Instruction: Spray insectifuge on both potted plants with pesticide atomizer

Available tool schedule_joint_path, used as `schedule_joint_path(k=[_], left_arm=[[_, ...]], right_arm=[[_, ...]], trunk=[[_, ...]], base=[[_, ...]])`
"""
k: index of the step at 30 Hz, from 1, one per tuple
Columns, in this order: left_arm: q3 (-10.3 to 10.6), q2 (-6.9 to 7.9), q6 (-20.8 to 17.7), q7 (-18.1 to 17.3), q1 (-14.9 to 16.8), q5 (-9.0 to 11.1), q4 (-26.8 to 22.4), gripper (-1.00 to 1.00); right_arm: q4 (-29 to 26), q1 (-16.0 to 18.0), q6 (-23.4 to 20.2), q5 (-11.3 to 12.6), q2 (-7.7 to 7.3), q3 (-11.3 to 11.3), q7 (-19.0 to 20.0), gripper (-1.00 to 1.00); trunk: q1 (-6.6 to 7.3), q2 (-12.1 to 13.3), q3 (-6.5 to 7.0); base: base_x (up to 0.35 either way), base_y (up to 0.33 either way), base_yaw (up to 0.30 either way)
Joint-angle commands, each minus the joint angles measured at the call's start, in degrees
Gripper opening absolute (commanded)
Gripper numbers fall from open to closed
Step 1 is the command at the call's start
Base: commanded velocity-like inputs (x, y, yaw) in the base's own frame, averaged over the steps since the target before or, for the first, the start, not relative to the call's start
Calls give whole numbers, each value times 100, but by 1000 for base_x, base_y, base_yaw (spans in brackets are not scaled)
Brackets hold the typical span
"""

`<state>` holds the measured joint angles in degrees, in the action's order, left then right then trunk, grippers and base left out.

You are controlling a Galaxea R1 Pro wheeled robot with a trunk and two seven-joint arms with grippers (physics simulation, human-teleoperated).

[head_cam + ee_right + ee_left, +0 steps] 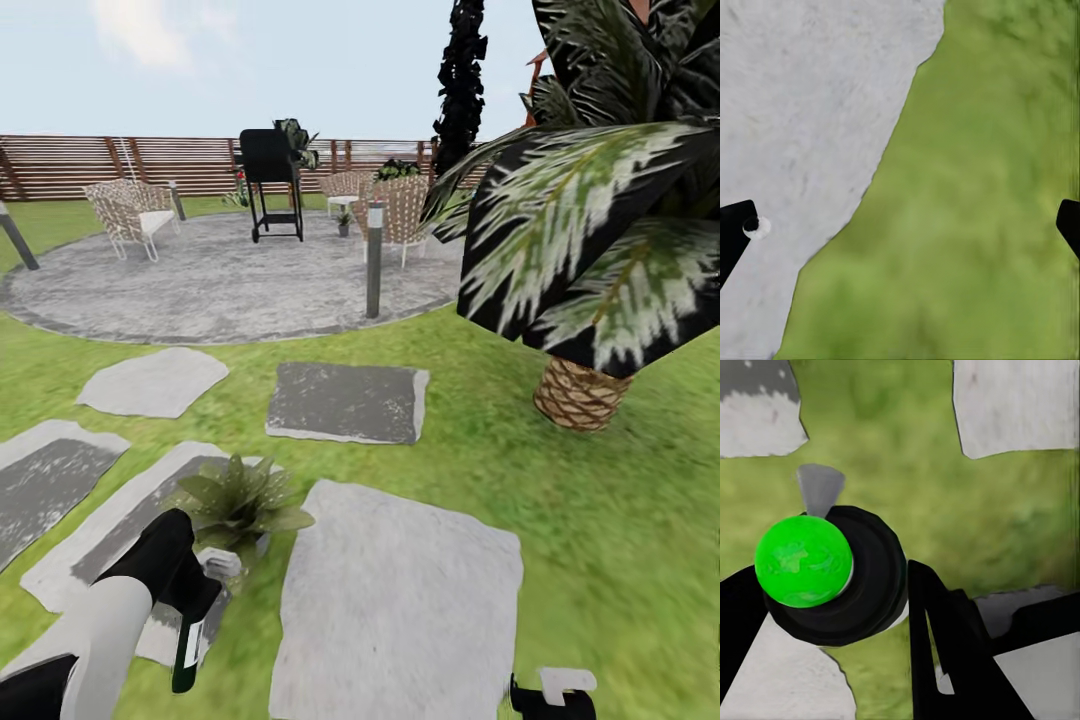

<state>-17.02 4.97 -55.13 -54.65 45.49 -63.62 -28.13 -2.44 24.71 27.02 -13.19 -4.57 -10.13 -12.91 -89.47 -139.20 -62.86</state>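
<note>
Where held, atomizer (187, 640) label unreadable

Head view: we see the left arm (100, 620) as a smooth pale-grey tubular forearm link, capped at both ends by glossy black segments; the black wrist housing widens toward the left gripper (195, 590). At the lower edge, we note the right gripper (552, 695) as a black body bearing a small white rectangular bracket. Left wrist view: we see two matte black fingers (945, 652), wedge-shaped with flat angular faces. Right wrist view: we see two black fingertips (733, 232) at opposite edges, one carrying a small round white-rimmed fastener; no cables or markings are discernible.
</note>
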Motion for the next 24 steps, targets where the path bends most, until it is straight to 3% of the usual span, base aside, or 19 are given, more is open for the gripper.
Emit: schedule_joint_path(k=[1,5,17,24], left_arm=[[-35,-5,-24,-55,4,-58,-8,-100],[-35,2,-39,-69,4,-62,-13,-100],[-15,8,-102,-77,104,-66,-26,-100],[-5,-47,-112,-81,109,-63,-26,-100]], right_arm=[[7,3,14,-61,0,-42,-19,100],[8,5,14,-60,5,-42,-19,100],[6,5,14,-60,9,-42,-19,100],[6,6,14,-60,2,-42,-19,100]], trunk=[[0,-2,-5],[0,-2,-5],[0,-2,-5],[0,-2,-5]], base=[[182,-272,15],[195,-161,108],[8,-5,267],[117,-1,35]])
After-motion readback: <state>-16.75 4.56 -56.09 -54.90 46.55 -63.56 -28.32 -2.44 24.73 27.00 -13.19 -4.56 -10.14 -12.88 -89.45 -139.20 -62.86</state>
